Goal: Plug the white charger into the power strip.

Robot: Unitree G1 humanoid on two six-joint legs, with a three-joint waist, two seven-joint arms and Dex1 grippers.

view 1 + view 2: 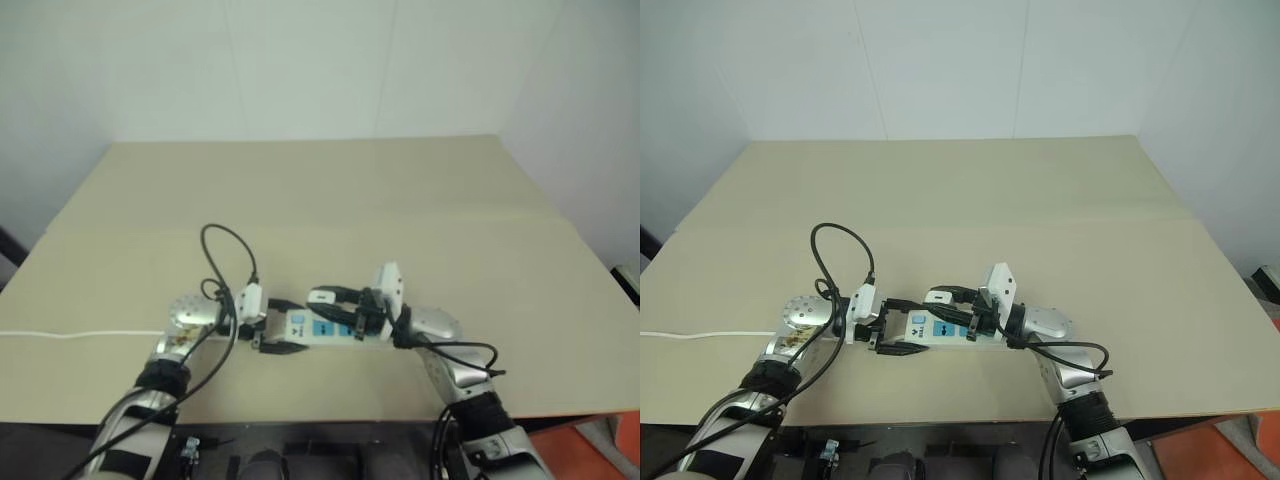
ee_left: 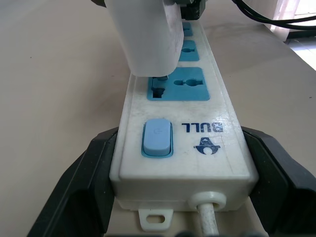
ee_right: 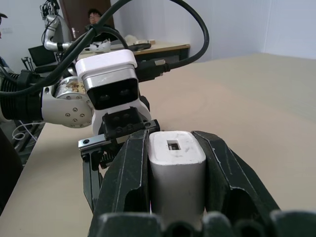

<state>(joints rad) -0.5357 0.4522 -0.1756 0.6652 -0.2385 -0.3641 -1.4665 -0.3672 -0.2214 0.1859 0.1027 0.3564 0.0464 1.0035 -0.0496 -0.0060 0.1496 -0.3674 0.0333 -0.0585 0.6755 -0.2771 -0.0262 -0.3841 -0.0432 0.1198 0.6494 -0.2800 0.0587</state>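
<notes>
left gripper [image 1: 890, 328] is clamping the switch end of the power strip [image 2: 177, 123] on the table, right gripper [image 3: 175, 163] is pinching the white charger [image 3: 177, 168] just over the first socket, so crooked prongs are risking a jam

Two head cameras look forward and down from above over the beige surface [image 1: 400, 200], side by side, sharing almost the same scene with a slight sideways offset. The left wrist camera sits low and very close behind the power strip [image 2: 182, 143], looking along its length. The right wrist camera looks level along its claw [image 3: 177, 168] toward the left claw [image 3: 121, 148], which faces back at it.
</notes>
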